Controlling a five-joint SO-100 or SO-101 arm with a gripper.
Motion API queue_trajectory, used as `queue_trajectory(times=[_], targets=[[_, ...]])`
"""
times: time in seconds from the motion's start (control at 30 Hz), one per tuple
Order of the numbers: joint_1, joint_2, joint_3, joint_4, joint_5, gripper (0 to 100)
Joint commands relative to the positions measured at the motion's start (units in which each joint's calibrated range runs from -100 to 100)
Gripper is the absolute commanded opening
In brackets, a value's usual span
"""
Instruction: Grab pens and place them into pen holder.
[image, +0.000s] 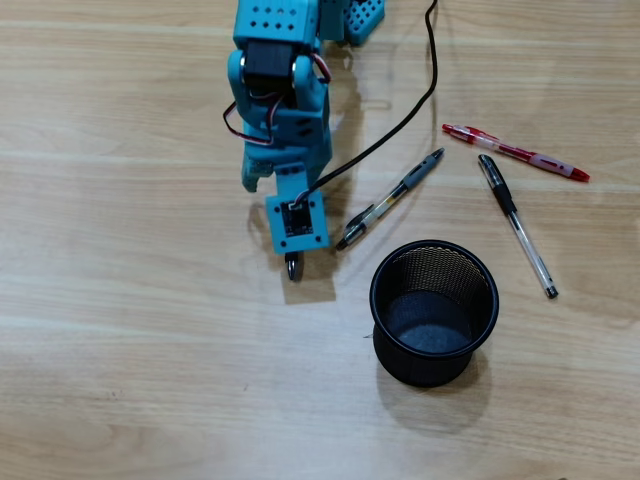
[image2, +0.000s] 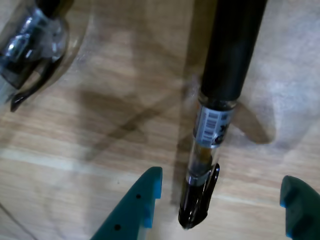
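In the wrist view my gripper (image2: 220, 200) is open, its teal fingertips (image2: 146, 199) low over the wooden table. A black-and-clear pen (image2: 214, 125) with a barcode label lies between them, nearer the left finger, and neither touches it. The end of another pen (image2: 30, 42) shows at the top left. In the overhead view the arm (image: 285, 120) hides most of the pen under it. A black-and-clear pen (image: 390, 200), a red-and-white pen (image: 515, 152) and a grey-and-clear pen (image: 515, 225) lie to its right. The black mesh pen holder (image: 385, 320) stands upright, with no pens in it.
A black cable (image: 405, 120) runs from the top edge down to the camera module (image: 297, 220) on the arm. The wooden table (image: 120, 350) stretches bare to the left and below the arm in the overhead view.
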Motion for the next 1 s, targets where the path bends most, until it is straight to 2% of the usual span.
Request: queue_trajectory(times=[0.0,0.6,0.9,0.97], targets=[[-0.09,0.80,-2.25,-1.84,-0.22,26],[-0.09,5.05,-2.16,-1.84,-1.74,26],[0.55,4.54,-2.16,-1.84,-1.68,2],[0.64,4.45,-2.25,-1.84,-1.68,2]])
